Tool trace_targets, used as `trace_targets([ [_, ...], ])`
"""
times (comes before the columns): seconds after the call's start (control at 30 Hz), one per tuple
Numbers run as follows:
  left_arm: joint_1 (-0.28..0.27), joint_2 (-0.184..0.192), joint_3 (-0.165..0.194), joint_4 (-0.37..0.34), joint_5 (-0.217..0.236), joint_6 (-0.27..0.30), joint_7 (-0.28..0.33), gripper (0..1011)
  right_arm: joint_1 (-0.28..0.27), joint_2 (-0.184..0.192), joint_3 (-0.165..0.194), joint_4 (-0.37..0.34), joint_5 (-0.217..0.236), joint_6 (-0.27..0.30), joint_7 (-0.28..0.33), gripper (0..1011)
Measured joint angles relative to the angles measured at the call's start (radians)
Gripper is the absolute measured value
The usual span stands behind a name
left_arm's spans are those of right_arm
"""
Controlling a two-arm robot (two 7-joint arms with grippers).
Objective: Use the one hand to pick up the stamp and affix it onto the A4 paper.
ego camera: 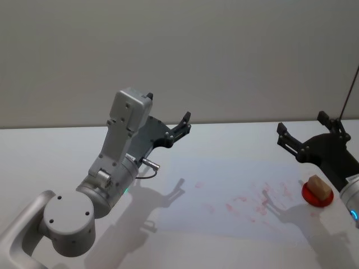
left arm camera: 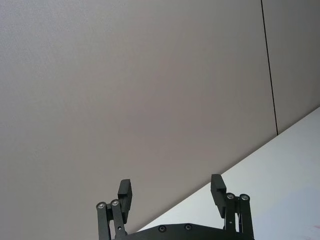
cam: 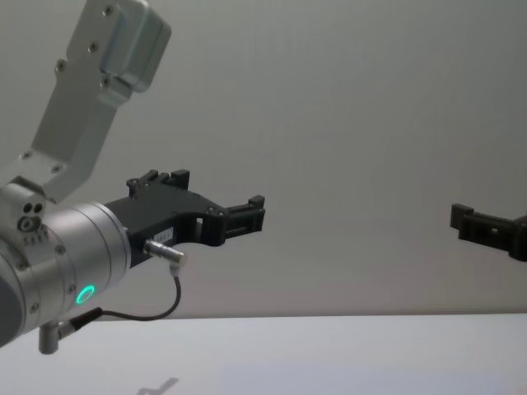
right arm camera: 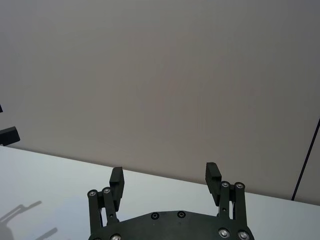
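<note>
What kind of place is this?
Probably a robot test bench: a white table, a blank wall, the left gripper and right gripper raised above red-marked paper, and a stamp on its red pad.

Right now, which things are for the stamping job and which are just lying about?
For the job:
right gripper, jaws open, raised near the stamp
stamp, sitting on the red pad
paper, with red marks on it

Just there:
left gripper, jaws open, raised over the left side
table
</note>
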Motion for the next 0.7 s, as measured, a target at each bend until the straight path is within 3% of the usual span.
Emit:
trace_targets([
  [0.7,0.000,0.000,0.000,0.000,0.000,0.000,0.000,1001,0.000,0.000,0.000,-0.001,-0.001,0.000,0.000,1001],
])
